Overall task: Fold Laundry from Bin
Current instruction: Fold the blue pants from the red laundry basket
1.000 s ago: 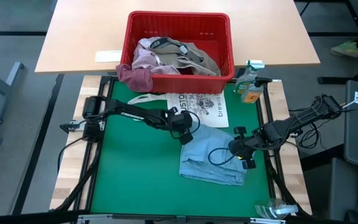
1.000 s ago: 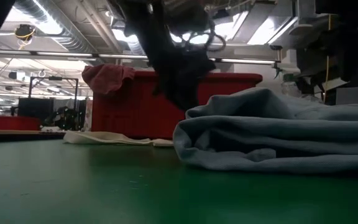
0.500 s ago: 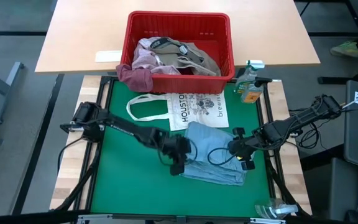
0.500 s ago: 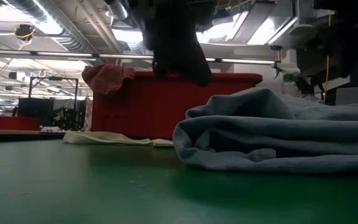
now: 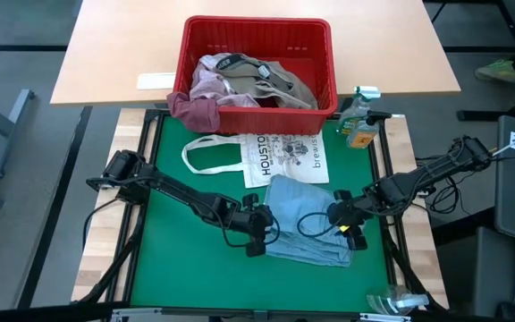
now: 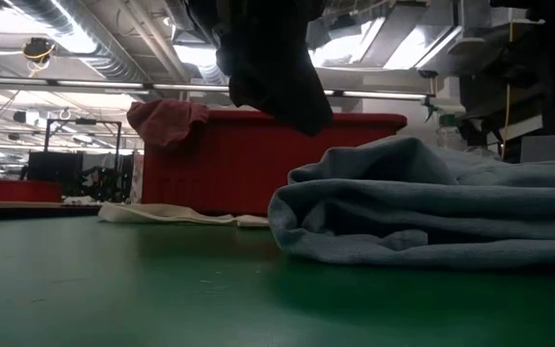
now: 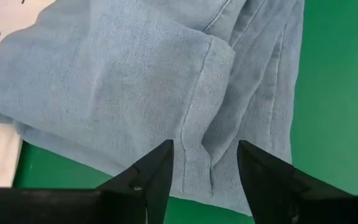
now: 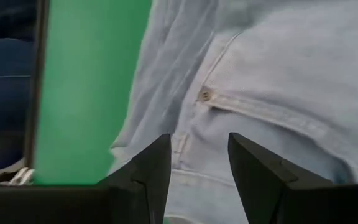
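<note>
A light blue garment [image 5: 307, 224] lies crumpled on the green mat, and in the low view it shows as a folded heap [image 6: 432, 217]. My left gripper [image 5: 256, 237] hovers open over its left edge, the fingers astride a seam [image 7: 204, 168] without touching. My right gripper [image 5: 351, 228] stands open above the garment's right edge [image 8: 199, 162]. The red bin [image 5: 257, 31] sits at the far side with pink, khaki and white laundry [image 5: 253, 80] inside. A maroon piece [image 5: 195, 112] hangs over the bin's near left rim.
A white tote bag printed "HOUSTON" [image 5: 280, 156] lies flat between the bin and the garment. A spray bottle [image 5: 358, 121] stands at the far right of the mat. Clear plastic [image 5: 396, 302] lies at the near right corner. Bare green mat [image 5: 186, 268] spreads left of the garment.
My left gripper has swung from the garment's far left corner by the tote bag toward the table's near edge, and is now beside the garment's left edge. The garment lies as it did.
</note>
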Tool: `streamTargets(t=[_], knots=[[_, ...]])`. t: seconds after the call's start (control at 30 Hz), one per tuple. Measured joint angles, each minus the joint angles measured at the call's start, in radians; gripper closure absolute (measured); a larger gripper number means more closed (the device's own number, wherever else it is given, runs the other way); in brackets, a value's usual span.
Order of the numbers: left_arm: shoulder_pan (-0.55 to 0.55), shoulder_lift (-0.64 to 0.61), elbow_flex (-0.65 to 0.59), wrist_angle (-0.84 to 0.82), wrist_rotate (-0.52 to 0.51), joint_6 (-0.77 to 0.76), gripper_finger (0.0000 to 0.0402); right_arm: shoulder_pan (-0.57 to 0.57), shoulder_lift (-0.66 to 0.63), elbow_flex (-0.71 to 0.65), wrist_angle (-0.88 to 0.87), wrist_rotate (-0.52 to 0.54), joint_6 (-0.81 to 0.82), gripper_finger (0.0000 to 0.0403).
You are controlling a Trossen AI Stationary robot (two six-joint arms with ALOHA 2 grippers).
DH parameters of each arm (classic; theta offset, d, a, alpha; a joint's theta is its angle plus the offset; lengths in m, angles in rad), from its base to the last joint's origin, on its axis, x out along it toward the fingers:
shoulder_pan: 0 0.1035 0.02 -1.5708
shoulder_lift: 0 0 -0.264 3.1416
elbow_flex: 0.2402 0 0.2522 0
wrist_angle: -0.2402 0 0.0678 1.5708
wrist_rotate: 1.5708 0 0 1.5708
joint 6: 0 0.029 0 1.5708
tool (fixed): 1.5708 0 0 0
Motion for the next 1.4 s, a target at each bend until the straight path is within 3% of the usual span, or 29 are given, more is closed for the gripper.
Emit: streamTargets(t=[0.33, 0.6, 0.8, 1.07, 1.4], knots=[[-0.005, 0.052, 0.000, 0.064, 0.003, 0.000, 0.0233, 0.184, 0.000, 0.000, -0.004, -0.002, 0.060, 0.0244], [-0.004, 0.094, 0.000, 0.071, 0.004, 0.000, 0.0233, 0.324, 0.008, 0.000, -0.095, 0.059, 0.416, 0.0244], [-0.004, 0.093, 0.000, 0.082, -0.006, 0.000, 0.0233, 0.416, 0.008, -0.012, -0.142, 0.137, 0.499, 0.0244], [-0.004, 0.093, 0.000, 0.083, -0.006, 0.000, 0.0233, 0.424, 0.008, -0.130, -0.110, 0.157, 0.627, 0.0244], [-0.004, 0.093, 0.000, 0.083, -0.007, 0.001, 0.0233, 0.424, 0.008, -0.172, -0.016, 0.159, 0.680, 0.0244]])
